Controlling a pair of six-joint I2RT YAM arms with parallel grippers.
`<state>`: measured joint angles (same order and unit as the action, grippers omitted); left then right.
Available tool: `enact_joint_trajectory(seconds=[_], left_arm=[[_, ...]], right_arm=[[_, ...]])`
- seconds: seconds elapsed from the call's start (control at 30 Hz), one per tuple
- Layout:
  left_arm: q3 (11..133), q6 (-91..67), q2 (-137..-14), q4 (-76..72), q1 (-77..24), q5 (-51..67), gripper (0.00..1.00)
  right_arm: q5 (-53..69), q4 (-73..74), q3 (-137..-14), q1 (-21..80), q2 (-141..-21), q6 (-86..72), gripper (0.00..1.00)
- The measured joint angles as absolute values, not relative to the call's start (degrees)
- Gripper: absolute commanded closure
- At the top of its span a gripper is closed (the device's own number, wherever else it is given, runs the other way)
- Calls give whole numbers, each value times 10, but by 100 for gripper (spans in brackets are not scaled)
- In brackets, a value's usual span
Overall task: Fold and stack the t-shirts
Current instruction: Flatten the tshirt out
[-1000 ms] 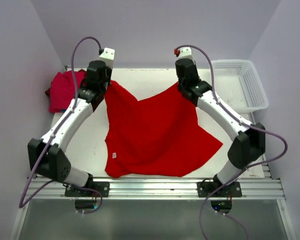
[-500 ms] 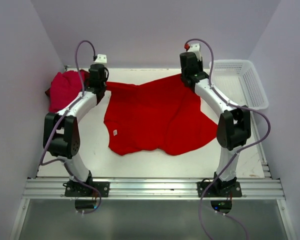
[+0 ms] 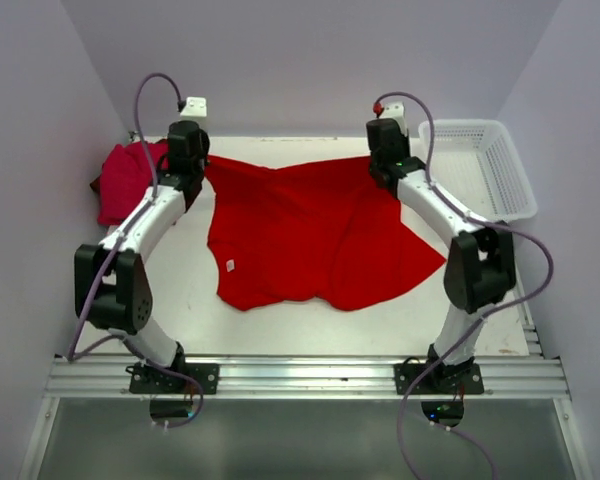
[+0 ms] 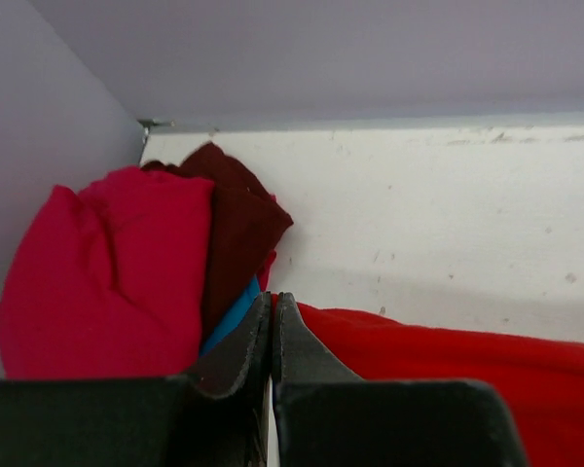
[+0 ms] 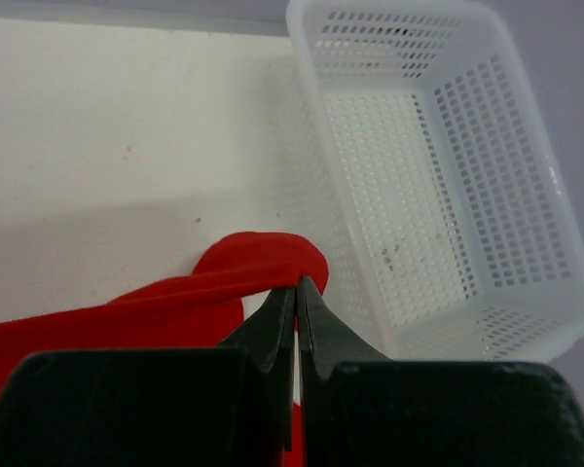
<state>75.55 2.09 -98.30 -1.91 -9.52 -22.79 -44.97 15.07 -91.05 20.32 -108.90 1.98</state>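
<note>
Where red shirt lies, small unreadable tag

Pale lilac walls, white scuffed tabletop

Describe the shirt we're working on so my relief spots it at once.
Start at the white table. The bright red t-shirt lies spread open across its middle. Unlike the small pile of shirts in the far-left corner, it is opened out and far larger.
</note>
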Motion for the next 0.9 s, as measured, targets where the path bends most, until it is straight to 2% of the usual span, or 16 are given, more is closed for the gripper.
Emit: enact_joint_trajectory(seconds=[0.2, 0.43, 0.57, 0.7, 0.9], left_arm=[[743, 31, -768, -12, -138, -196, 100], [786, 67, -527, -2, -345, -154, 100], [835, 66, -440, 15, -360, -121, 100], [879, 52, -412, 25, -340, -66, 100], [898, 10, -419, 39, -187, 33, 100]], right_arm=[[-417, 123, -835, 260, -846, 57, 100], [-399, 69, -832, 465, -548, 138, 100], [-395, 59, -820, 472, -416, 160, 100], [-398, 30, -808, 472, -379, 184, 100], [-440, -8, -780, 473, -442, 231, 100]])
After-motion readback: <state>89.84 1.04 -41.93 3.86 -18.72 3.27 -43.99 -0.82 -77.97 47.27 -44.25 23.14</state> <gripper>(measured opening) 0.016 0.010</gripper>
